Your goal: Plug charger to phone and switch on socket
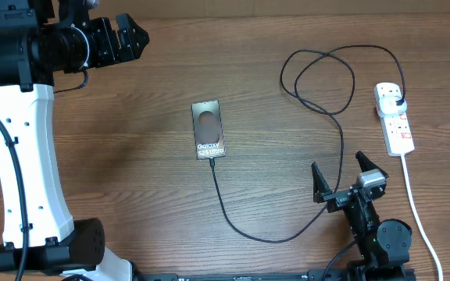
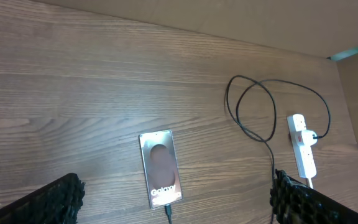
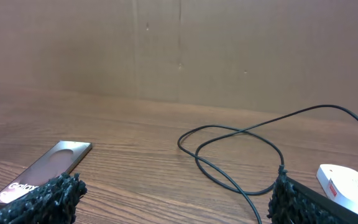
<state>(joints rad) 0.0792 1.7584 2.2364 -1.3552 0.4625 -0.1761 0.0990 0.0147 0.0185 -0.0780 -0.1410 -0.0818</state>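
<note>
The phone (image 1: 208, 129) lies flat mid-table, bronze-grey with a dark oval and "Galaxy" lettering; it also shows in the left wrist view (image 2: 160, 168) and the right wrist view (image 3: 42, 171). The black charger cable (image 1: 272, 234) has its tip in the phone's near end, loops across the table, and its white plug (image 1: 397, 101) sits in the white socket strip (image 1: 394, 119). My left gripper (image 1: 127, 39) is open and empty, high at the far left. My right gripper (image 1: 341, 181) is open and empty near the front, right of the cable.
The strip's white cord (image 1: 420, 218) runs toward the front right edge. A cardboard wall (image 3: 179, 50) stands behind the table. The cable's loop (image 1: 319, 78) lies left of the strip.
</note>
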